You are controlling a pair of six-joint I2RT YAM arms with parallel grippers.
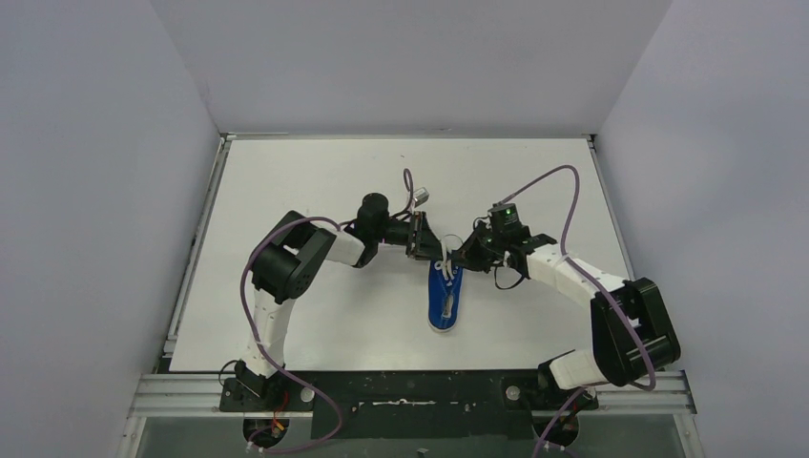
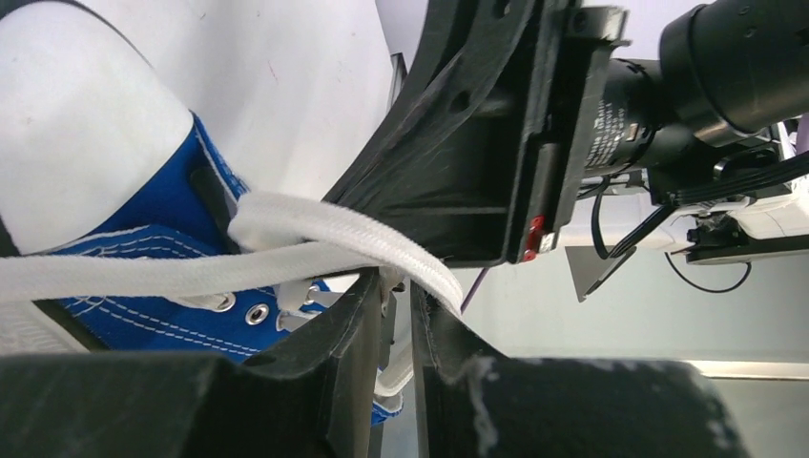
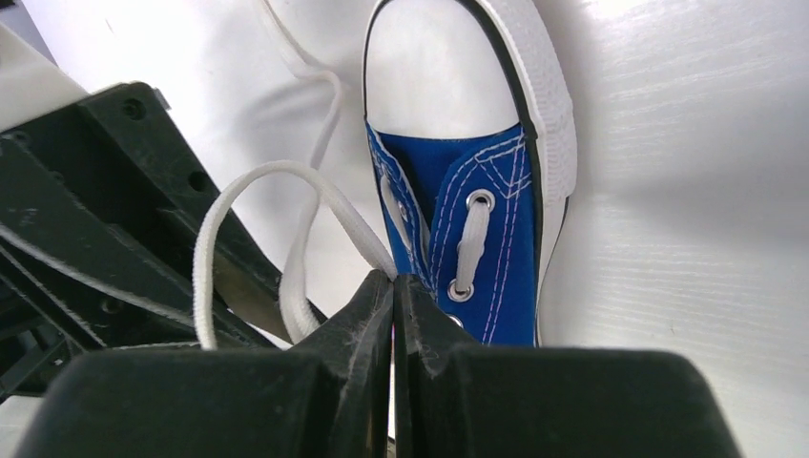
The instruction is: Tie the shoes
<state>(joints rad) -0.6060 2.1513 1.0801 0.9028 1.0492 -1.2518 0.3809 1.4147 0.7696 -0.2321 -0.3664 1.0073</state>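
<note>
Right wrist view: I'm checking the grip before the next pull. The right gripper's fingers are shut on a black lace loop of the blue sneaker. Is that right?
Not quite: the lace is white, not black. The right wrist view shows the right gripper with its fingers shut on a white lace loop of the blue sneaker.

White tabletop point(image 1: 315, 315); grey enclosure walls point(image 1: 95, 191) on three sides; aluminium rail point(image 1: 176, 394) at near edge.
</note>
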